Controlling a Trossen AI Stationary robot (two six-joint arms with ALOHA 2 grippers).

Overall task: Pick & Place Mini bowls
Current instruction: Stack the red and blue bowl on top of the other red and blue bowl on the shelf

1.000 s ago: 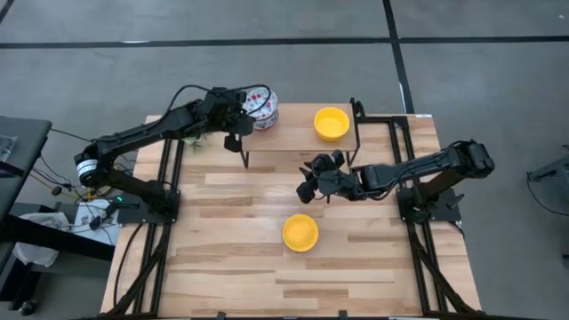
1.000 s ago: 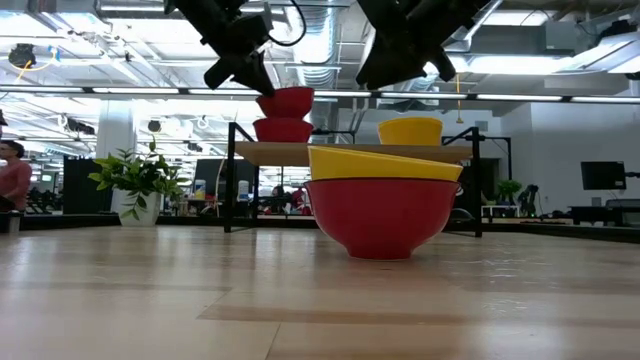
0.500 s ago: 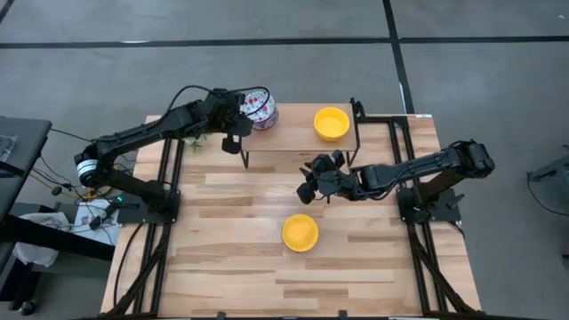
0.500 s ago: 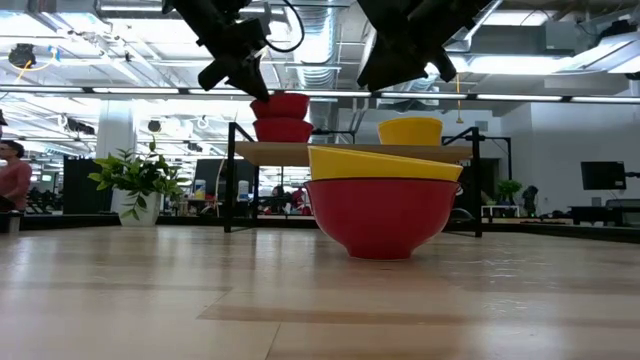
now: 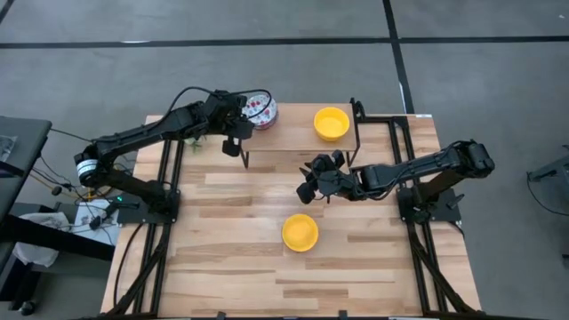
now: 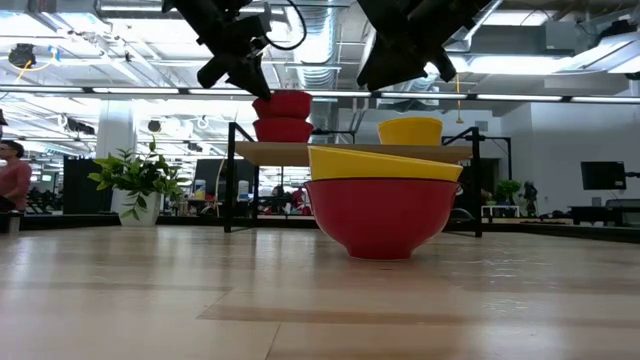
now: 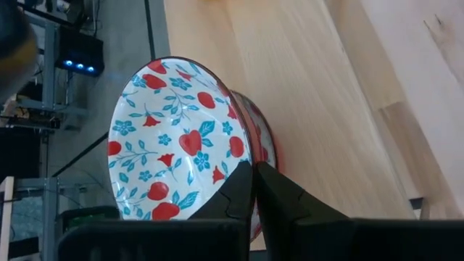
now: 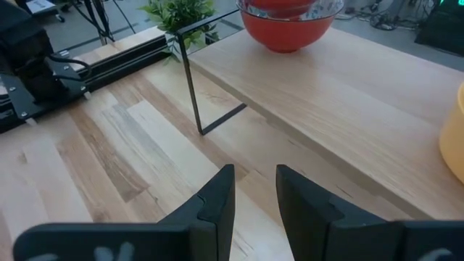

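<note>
A white mini bowl with red-and-blue flowers (image 5: 261, 108) is at the left end of the raised wooden shelf (image 5: 293, 132). My left gripper (image 5: 246, 115) is shut on it. In the low view it is the upper red bowl (image 6: 284, 103), right over a second red bowl (image 6: 283, 130). One yellow mini bowl (image 5: 331, 123) stands on the shelf's right part. Another yellow one (image 5: 300, 232) sits on the table, nested in a red bowl (image 6: 385, 215). My right gripper (image 5: 310, 184) hangs open above mid-table, in front of the shelf, touching nothing. My left gripper pinches the floral bowl's rim (image 7: 245, 141), one finger (image 7: 233, 192) inside the bowl and the other (image 7: 284, 199) outside its wall. It comes slanting down from the table's left. The bowl is tilted over the lower bowl (image 7: 265, 141); whether it rests in it I cannot tell.
A small green potted plant (image 6: 140, 180) stands at the table's far left, beside the shelf's black leg (image 5: 245, 158). Black arm frames run along both side edges of the table. Bare wood lies between the shelf and the near yellow bowl.
My left gripper has shifted the floral bowl a little toward the near edge over the lower bowl, still shut on its rim. The right arm has kept still.
</note>
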